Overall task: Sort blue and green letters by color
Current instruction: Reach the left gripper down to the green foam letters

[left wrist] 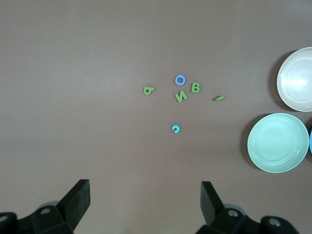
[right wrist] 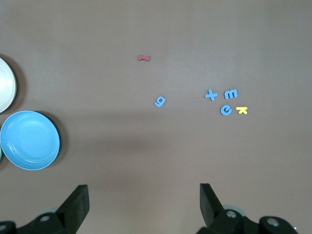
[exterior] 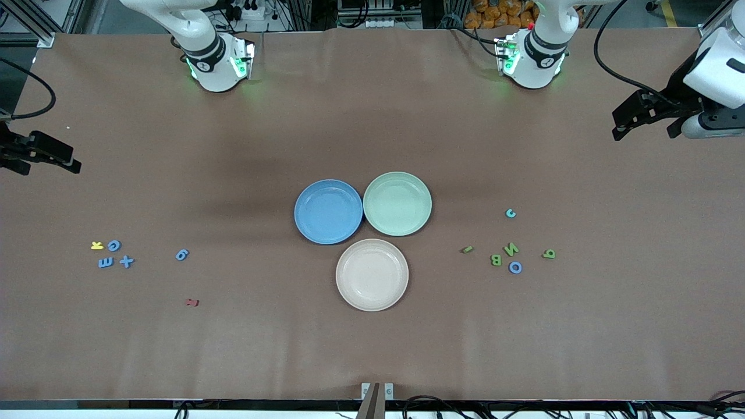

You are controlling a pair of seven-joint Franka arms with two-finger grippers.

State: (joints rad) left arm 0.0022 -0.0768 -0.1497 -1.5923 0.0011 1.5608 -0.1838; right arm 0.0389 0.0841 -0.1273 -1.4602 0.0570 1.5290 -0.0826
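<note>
Sorting had not begun: on the bench (exterior: 372,116) the blue plate (exterior: 328,210), green plate (exterior: 397,203) and cream plate (exterior: 372,274) sat bare mid-bench, while the left gripper (left wrist: 145,195) and right gripper (right wrist: 144,197) hung high at their own ends, fingers spread and holding nothing. Doing it well probably meant each arm working its own cluster, dropping straight onto one letter and closing across its flat edges. Blue letters (exterior: 116,256) lay toward the right arm's end beside a yellow K (exterior: 97,245), with green letters (exterior: 504,255) and a blue O (exterior: 515,267) toward the left arm's.

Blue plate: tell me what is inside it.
Nothing; the blue plate is empty and fully in view. No letters lie in it. Whatever is under it is hidden by the plate itself.
</note>
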